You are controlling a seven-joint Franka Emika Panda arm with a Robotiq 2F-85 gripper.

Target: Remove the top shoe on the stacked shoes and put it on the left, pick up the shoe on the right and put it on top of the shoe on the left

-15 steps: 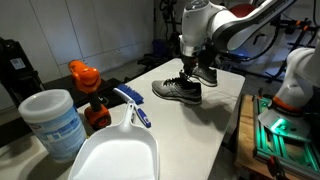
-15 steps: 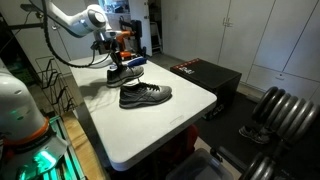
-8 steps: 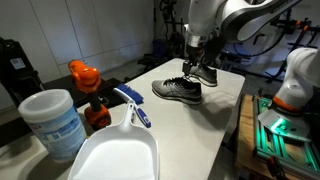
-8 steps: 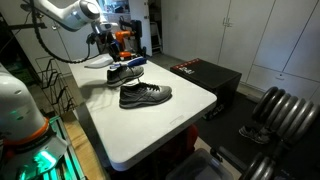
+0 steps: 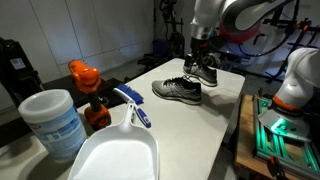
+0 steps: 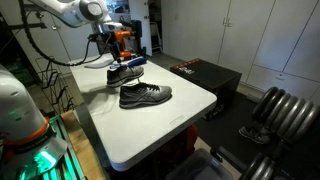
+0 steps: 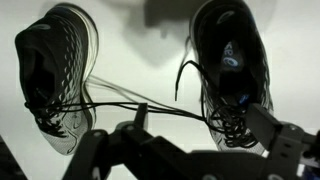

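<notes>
Under the pincer (agape), two shoes

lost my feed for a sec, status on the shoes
Gripper open, empty, hovering above the shoes. Near sneaker and far sneaker side by side on table, none stacked. Laces stretch between them, possible snag.

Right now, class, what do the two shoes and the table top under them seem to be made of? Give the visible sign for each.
One shoe and the other shoe: probably dark, matte mesh fabric; a ribbed weave shows in the wrist view. Table top: smooth, even white surface, perhaps laminate or painted board; the look leaves it open.
</notes>
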